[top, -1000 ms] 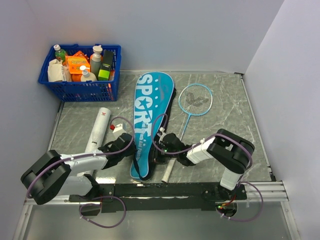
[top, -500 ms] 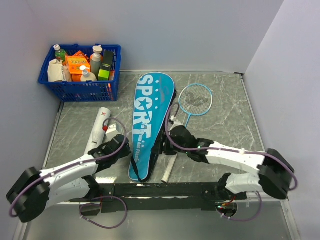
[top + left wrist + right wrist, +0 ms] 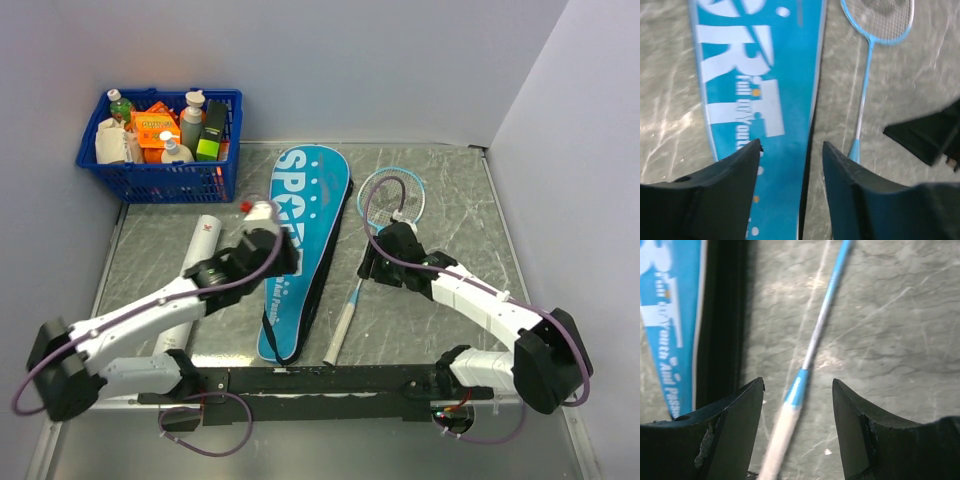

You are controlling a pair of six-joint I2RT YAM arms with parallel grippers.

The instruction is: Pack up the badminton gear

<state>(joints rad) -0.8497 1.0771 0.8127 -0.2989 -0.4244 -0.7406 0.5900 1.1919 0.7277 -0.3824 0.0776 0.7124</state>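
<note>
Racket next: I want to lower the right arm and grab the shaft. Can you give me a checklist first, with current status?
1. Right gripper jaws open and empty: ok.
2. Light-blue racket shaft lines up between those jaws in the right wrist view: ok.
3. Racket lies beside the teal cover, not under it: ok.
4. Left gripper jaws open and empty, over the cover, off the racket: ok.
5. Cover unzipped along its dark edge, ready to take the racket: cannot tell.
6. White tube left of the cover, away from the racket: ok.
</note>
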